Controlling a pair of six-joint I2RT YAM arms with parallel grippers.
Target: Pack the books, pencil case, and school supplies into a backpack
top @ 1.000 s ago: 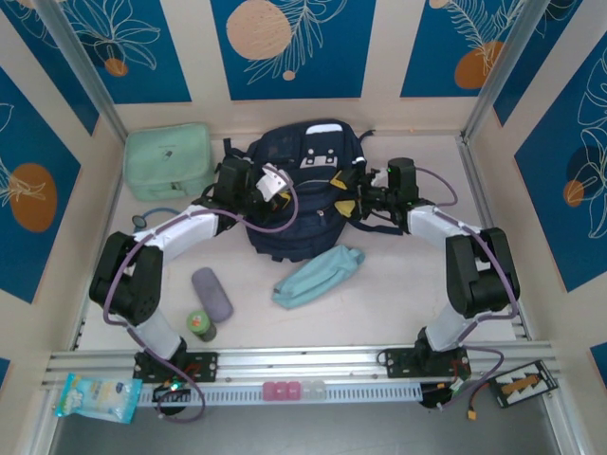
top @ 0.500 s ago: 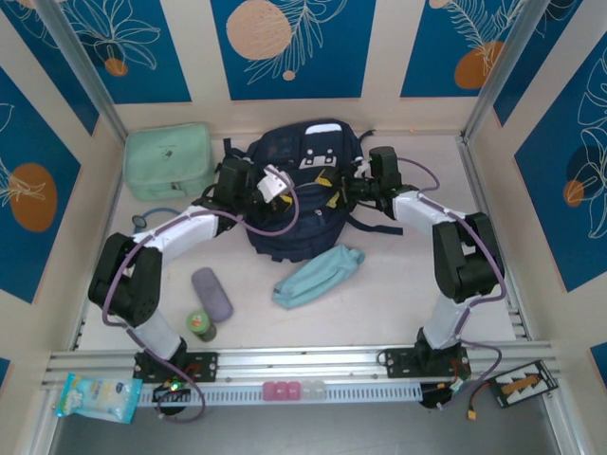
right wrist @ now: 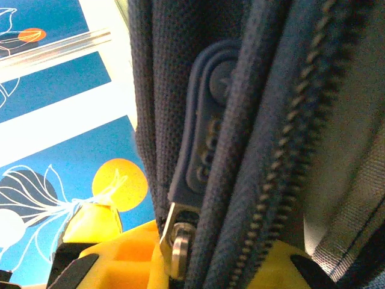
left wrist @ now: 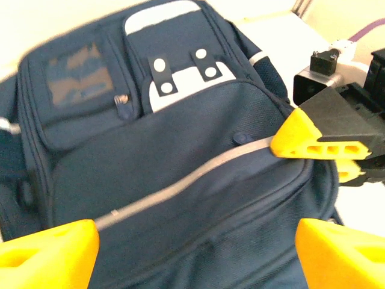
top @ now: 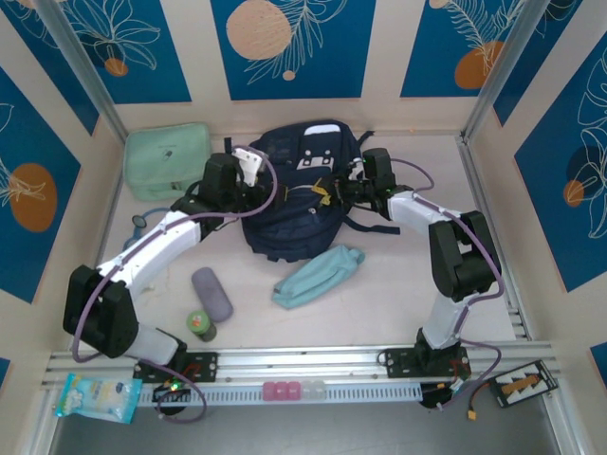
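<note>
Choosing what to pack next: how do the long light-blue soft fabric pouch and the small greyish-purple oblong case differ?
Size: the light-blue fabric pouch is clearly longer than the greyish-purple oblong case.
Form: the pouch is rumpled; the case is smooth with rounded ends.
Place: the pouch lies just in front of the navy backpack; the case lies further left, beside a small green bottle.
Both lie on the table, not yet packed.

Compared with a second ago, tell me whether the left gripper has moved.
Yes: the left gripper has shifted left across the backpack, toward the mint-green bag.
</note>
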